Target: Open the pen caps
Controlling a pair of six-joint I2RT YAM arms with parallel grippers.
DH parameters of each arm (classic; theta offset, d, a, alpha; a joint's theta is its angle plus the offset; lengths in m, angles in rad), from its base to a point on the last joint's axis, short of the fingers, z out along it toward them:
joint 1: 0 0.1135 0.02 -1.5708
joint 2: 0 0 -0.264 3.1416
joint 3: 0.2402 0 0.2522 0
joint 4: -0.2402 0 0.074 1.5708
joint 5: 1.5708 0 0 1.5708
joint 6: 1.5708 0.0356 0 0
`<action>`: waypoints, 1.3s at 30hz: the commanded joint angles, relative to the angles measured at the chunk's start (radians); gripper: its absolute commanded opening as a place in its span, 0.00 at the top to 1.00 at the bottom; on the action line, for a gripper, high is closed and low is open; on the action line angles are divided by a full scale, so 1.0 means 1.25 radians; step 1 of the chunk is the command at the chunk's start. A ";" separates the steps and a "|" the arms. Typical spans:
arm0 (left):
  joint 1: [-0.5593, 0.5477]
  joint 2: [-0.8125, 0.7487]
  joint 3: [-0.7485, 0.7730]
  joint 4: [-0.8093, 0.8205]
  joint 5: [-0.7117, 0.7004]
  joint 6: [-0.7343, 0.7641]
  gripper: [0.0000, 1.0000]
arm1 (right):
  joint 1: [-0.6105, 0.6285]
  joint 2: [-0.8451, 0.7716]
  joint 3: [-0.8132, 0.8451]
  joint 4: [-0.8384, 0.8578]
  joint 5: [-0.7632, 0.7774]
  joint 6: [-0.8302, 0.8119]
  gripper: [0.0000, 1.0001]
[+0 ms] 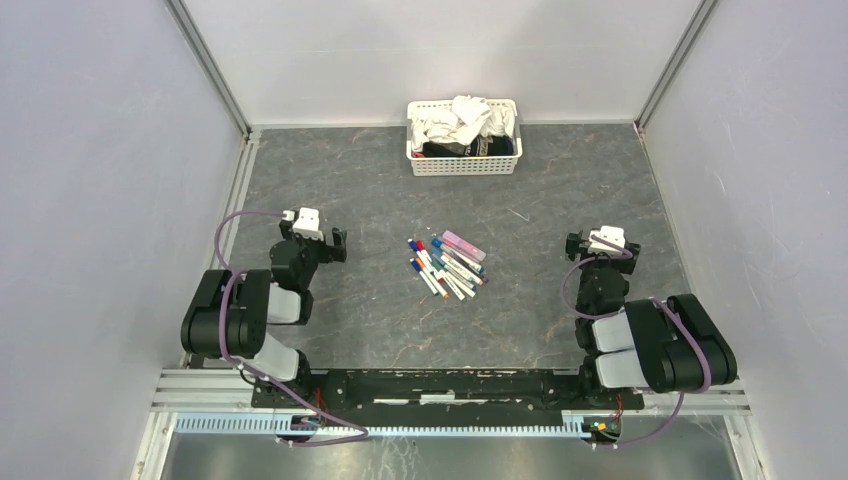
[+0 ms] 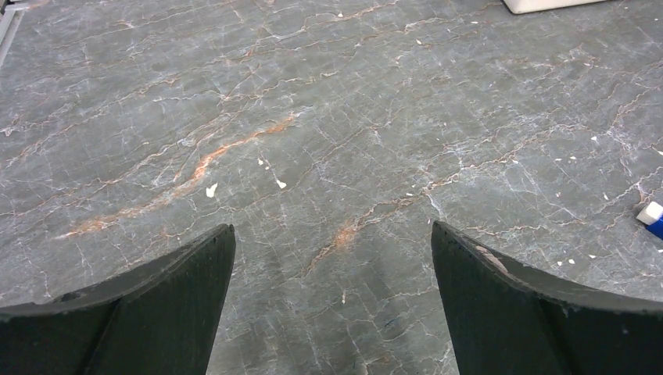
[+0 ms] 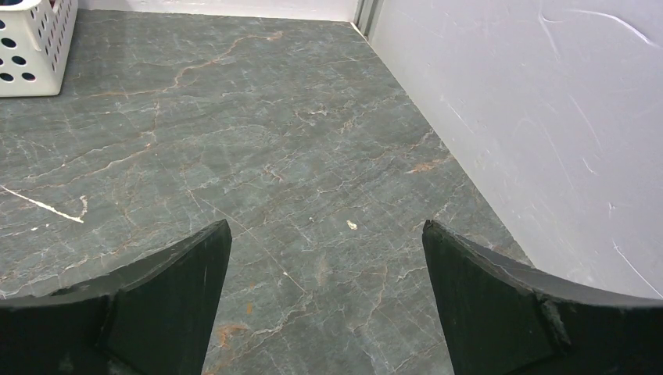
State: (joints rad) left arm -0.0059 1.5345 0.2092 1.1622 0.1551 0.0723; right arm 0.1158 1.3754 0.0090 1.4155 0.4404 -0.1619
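Left gripper (image 2: pixel 332 234): is hanging over bare table (image 1: pixel 380 180), nearer than the basket (image 1: pixel 463 163) and off to its left; its jaws are standing wide apart and are holding nothing.
Right gripper (image 3: pixel 327 226): is hanging nearer than the basket and off to its right, close to the side wall (image 3: pixel 547 117); its jaws are gaping wide, with nothing between them.
Pens (image 1: pixel 448 265): are lying in a loose, slanting cluster on the near side of the basket, well apart from it and between the two grippers.
Pen caps (image 1: pixel 420 246): are showing as coloured ends on the white barrels, in blue, red and orange; too small to tell how they are sitting.
Pink pen (image 1: pixel 463 245): is lying on the side of the cluster nearest the basket.
Pen end (image 2: pixel 651 215): white and blue, is just entering the right edge of the left wrist view.
Basket: white and perforated, is standing against the far wall.
Cloths (image 1: pixel 455 122): are filling the basket, white ones lying over dark ones.
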 commanded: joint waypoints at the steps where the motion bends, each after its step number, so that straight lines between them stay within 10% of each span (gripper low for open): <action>1: 0.004 -0.002 0.011 0.039 -0.015 -0.039 0.00 | -0.002 -0.010 -0.091 0.017 -0.011 0.009 0.02; 5: 0.004 -0.018 0.008 0.047 -0.020 -0.049 0.00 | 0.000 -0.047 -0.076 -0.041 -0.022 0.005 0.02; 12: 0.056 -0.134 0.338 -0.663 0.014 -0.004 0.00 | 0.018 -0.225 0.107 -0.456 -0.023 0.070 0.02; 20: 0.095 -0.162 0.580 -1.074 0.114 -0.014 0.00 | 0.019 -0.174 0.399 -0.869 -0.205 0.310 0.02; 23: 0.097 -0.182 0.639 -1.150 0.126 0.001 0.00 | 0.032 -0.121 0.433 -0.842 -0.419 0.245 0.02; 39: 0.097 -0.231 0.713 -1.349 0.151 0.060 0.00 | 0.316 0.192 0.687 -0.970 -0.422 0.080 0.24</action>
State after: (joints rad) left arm 0.1120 1.2854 1.0889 -0.4583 0.3191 0.0780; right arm 0.4847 1.5867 0.8322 0.2226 -0.0658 -0.0143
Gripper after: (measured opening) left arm 0.997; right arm 0.788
